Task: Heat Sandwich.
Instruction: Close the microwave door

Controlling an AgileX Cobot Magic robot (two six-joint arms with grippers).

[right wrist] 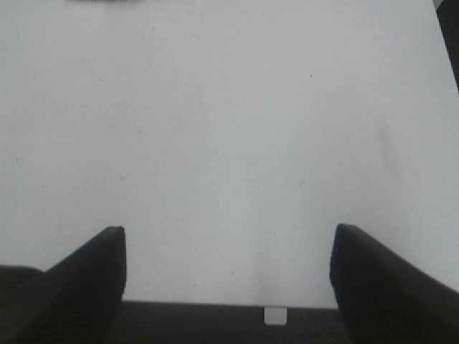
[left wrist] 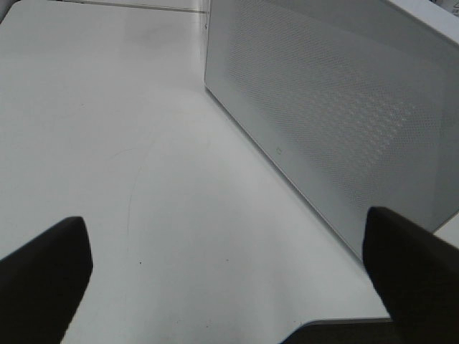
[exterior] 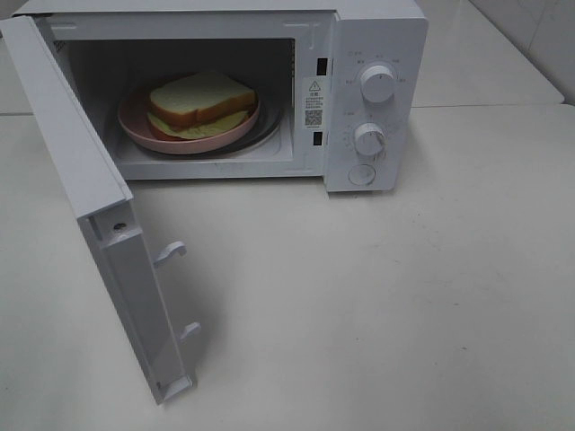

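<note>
I am seeing the sandwich (exterior: pixel 202 103) sitting on the pink plate (exterior: pixel 211 141) inside the microwave (exterior: pixel 377 54), toward 11 o'clock in the high view. The door (exterior: pixel 63 135) is hanging open toward 7 o'clock. My left fingers (left wrist: pixel 43 279) are standing wide apart, holding nothing, over the surface (left wrist: pixel 107 143) beside a perforated white panel. My right fingers (right wrist: pixel 79 279) are also spread and empty above the surface. Neither wrist view is showing the sandwich, so it is lying well apart from both.

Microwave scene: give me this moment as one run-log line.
sandwich: on plate in microwave | door: open | left end effector: open, empty | right end effector: open, empty
</note>
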